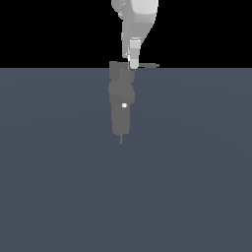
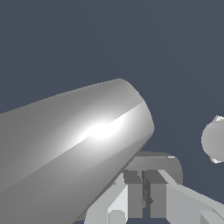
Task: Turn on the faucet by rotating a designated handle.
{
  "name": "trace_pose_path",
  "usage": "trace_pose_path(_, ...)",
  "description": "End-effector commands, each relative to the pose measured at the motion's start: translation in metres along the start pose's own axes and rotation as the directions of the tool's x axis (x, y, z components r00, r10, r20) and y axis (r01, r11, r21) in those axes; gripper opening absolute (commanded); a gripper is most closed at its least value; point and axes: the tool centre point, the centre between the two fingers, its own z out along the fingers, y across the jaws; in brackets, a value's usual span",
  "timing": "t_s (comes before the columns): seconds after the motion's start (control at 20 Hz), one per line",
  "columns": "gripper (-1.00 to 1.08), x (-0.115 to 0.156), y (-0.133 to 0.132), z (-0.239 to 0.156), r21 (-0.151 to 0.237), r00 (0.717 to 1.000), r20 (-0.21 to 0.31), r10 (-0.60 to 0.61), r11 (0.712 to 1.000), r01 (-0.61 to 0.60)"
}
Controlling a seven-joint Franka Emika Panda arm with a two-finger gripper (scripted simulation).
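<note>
Standing upright near the middle of the exterior view, your faucet (image 1: 120, 106) is a matte grey blocky body with a rounded middle, a tiny white dot on its front and a thin pin at its lower tip. Its top reaches the far edge of the blue-grey bench (image 1: 197, 172). From that top the handle (image 1: 147, 65) runs toward the exterior view's right as a thin flat grey bar tapering to a point.

You see the glossy white arm (image 1: 135, 22) come straight down from above, its gripper (image 1: 133, 61) at the handle's root, just beside the faucet top. Whether it touches the bar, or how far its jaws are parted, you cannot tell.

In the wrist view a broad shiny grey cylinder fills the foreground, with grey blocky parts behind. No writing is readable.
</note>
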Motion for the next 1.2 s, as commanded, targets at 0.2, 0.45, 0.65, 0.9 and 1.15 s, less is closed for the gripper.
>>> trace_pose_path(0.2,-1.0,0.015,-0.011,-0.001,0.001,1.0,0.0,0.005,1.0,-0.005)
trace_pose_path(0.45,-1.0,0.033,-0.024,-0.001,0.003,1.0,0.0,0.011,1.0,-0.011)
trace_pose_path(0.65,-1.0,0.047,-0.033,-0.002,0.004,1.0,0.0,0.015,1.0,-0.015)
trace_pose_path(0.9,-1.0,0.064,-0.046,-0.002,0.006,1.0,0.001,0.021,1.0,-0.021)
trace_pose_path(1.15,-1.0,0.081,-0.057,-0.003,0.007,1.0,0.001,0.026,1.0,-0.026)
